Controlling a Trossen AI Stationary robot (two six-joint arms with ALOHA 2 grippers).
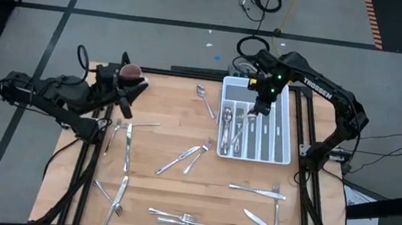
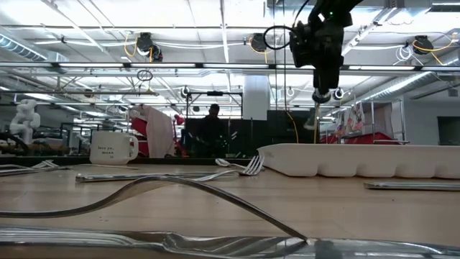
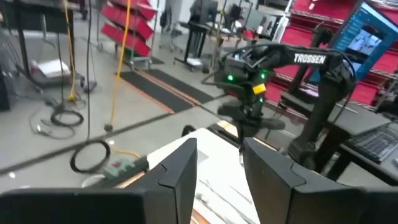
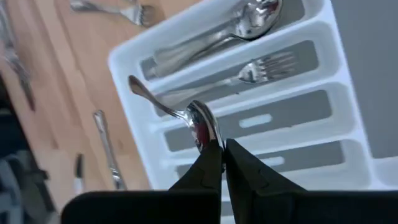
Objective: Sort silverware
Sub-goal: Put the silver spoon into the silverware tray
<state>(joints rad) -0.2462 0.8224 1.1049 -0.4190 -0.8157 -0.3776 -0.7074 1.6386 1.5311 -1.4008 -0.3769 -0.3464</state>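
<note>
Over the far end of the tray (image 1: 254, 159), my right jaws are pinched shut on the bowl of a spoon (image 4: 200, 121). Its handle slants away from the tips across the white dividers. In the low view the spoon hangs from those jaws above the tray's far wall, clear of it. I cannot tell which slot it is over.

Just past it in the right wrist view, one slot holds a fork (image 4: 267, 65). The slot beyond that holds spoons (image 4: 249, 22) lying lengthwise. The tray sits at the far right of the table (image 1: 162, 181).

My left jaws stand open with nothing between them. They are at the far left corner, beside the mug (image 1: 130, 73), and face across toward the right arm.

The rest of the silverware lies loose on the wood:
- A lone spoon (image 1: 204, 97) lies just left of the tray.
- A knife and a fork lie slantwise near the middle.
- Long pieces (image 1: 127, 146) lie on the left, below the mug.
- A knife and fork (image 1: 115, 198) lie at the near left.
- A fork and knife (image 1: 179, 219) lie side by side along the near edge.
- A few crossed pieces (image 1: 266, 205) lie at the near right, below the tray.
</note>
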